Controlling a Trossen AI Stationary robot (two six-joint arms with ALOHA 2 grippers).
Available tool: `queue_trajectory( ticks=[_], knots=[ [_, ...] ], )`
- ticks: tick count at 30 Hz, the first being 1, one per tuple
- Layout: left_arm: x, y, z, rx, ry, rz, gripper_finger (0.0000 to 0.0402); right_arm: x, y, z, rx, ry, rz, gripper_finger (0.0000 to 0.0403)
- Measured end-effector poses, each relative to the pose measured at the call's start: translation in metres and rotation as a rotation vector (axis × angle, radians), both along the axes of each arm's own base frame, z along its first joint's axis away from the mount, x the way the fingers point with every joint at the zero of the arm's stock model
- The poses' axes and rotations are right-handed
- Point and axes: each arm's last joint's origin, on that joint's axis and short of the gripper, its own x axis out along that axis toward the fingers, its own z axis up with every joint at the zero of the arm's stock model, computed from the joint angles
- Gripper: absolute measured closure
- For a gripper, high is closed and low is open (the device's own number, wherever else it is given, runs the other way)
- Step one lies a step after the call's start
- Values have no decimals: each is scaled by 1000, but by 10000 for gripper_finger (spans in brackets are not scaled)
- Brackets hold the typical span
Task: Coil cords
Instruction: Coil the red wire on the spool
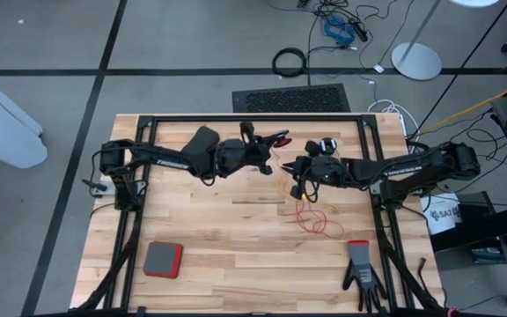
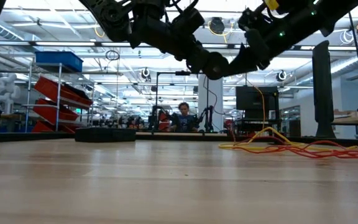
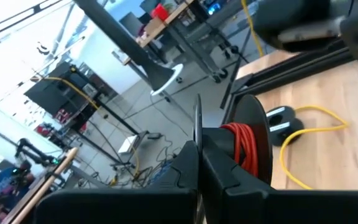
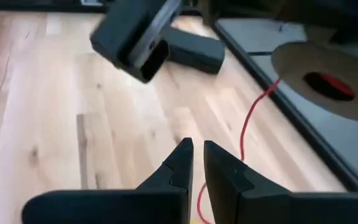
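Holding the reddish-orange reel point(image 3: 244, 146) by its rim, the left hand point(image 3: 199, 163) is pressed together on the disc, raised above the surface point(image 1: 236, 238). Opposite it, the right hand point(image 4: 196, 163) shows a narrow gap with nothing between its fingers; the reddish-orange cord point(image 4: 248, 121) runs just beyond them. Loose yellow and reddish-orange loops point(image 1: 311, 216) lie below that hand. Likely trouble — the slack strand snags in the tangle, or the thin rim slips from the pinch.
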Motion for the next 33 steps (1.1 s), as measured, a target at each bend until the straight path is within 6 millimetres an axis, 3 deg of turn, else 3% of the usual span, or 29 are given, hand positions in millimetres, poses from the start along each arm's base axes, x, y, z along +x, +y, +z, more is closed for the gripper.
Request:
queue_trajectory(
  ticks=[7,17,22,33],
  knots=[
    [0,0,0,-8,-5,-18,401,-15,-2,-33,7,12,-36,364],
    [1,-2,1,-32,-22,-52,401,-44,-18,-64,16,-274,-30,272],
    [1,-3,1,-54,-43,-77,401,-34,-29,-75,55,-242,3,265],
    [1,-4,1,-56,-35,-84,401,-11,-50,-94,34,-256,-43,294]
  ],
)
